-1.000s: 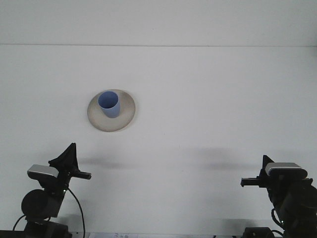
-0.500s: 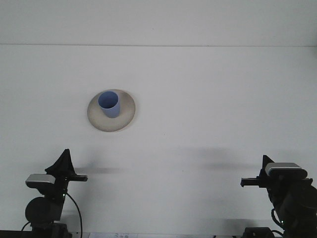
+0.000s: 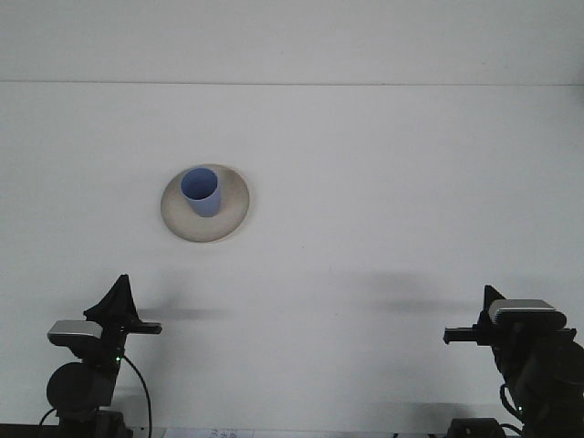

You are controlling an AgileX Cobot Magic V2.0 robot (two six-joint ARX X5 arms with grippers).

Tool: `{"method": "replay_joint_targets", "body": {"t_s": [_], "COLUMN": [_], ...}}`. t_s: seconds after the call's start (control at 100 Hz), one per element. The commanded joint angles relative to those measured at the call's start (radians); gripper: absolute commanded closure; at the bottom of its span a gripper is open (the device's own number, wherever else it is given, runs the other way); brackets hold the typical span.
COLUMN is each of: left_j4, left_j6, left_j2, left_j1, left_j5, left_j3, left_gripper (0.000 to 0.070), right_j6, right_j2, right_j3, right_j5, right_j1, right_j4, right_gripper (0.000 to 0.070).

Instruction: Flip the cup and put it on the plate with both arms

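A blue cup (image 3: 201, 192) stands upright, mouth up, on a beige plate (image 3: 233, 212) left of the table's middle. My left gripper (image 3: 119, 301) is low at the near left edge, well in front of the plate and apart from it. My right gripper (image 3: 461, 335) sits at the near right corner, far from the cup. Nothing is held by either arm.
The white table (image 3: 383, 182) stretches back to a pale wall (image 3: 292, 36). Each arm carries a grey wrist camera near the front edge, the left one (image 3: 78, 328) and the right one (image 3: 525, 313).
My left arm drew back and down toward the near left corner over the last second, then stopped. The right arm, cup and plate stayed put.
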Motion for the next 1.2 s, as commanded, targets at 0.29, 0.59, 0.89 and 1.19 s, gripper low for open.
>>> {"method": "replay_joint_targets", "body": {"t_s": [0.29, 0.59, 0.89, 1.19], "left_j4": [0.010, 0.010, 0.010, 0.010], "left_j6": [-0.003, -0.003, -0.003, -0.003], "left_j2": [-0.002, -0.002, -0.002, -0.001], "left_j1": [0.002, 0.002, 0.002, 0.002], "left_j5": [0.006, 0.005, 0.005, 0.005], "left_j3": [-0.019, -0.019, -0.019, -0.018], "left_gripper": [0.0688, 0.0688, 0.0688, 0.0688], "right_j6": [0.010, 0.009, 0.010, 0.010], "right_j2": [0.003, -0.140, -0.394, -0.402], "right_j3": [0.008, -0.230, -0.542, -0.723], "right_j5": [0.000, 0.024, 0.034, 0.027], "right_j1": [0.002, 0.003, 0.003, 0.003], "right_j4": [0.011, 0.307, 0.533, 0.809], "right_gripper": [0.0700, 0.0700, 0.0700, 0.0700]}}
